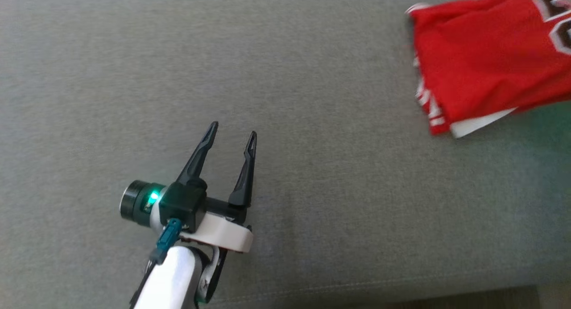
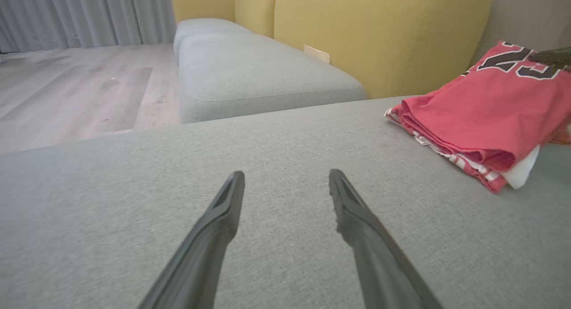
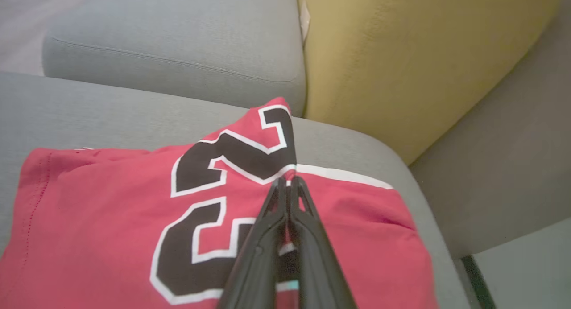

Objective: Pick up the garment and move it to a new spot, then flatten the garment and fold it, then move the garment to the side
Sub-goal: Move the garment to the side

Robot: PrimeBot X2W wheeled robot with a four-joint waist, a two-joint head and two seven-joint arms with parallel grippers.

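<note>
The garment [image 1: 486, 63] is a red jersey with black, white-edged numbers, folded into a thick stack on the grey sofa seat [image 1: 312, 77] at the far right. In the left wrist view the garment [image 2: 486, 108] lies ahead and to the right, with a white layer at its near corner. My right gripper [image 3: 287, 179] is shut, pinching a raised ridge of the garment [image 3: 111, 202] by the numbers. My left gripper [image 1: 233, 129] hovers open over bare seat, well left of the jersey. In its own wrist view the left gripper [image 2: 286, 174] holds nothing.
Yellow back cushions [image 2: 379, 37] rise behind the seat, close to the jersey. A second grey seat section [image 2: 250, 72] extends away, with wood floor [image 2: 67, 90] and a grey curtain [image 2: 80, 14] beyond. The seat's front seam [image 1: 357, 284] runs along the bottom of the head view.
</note>
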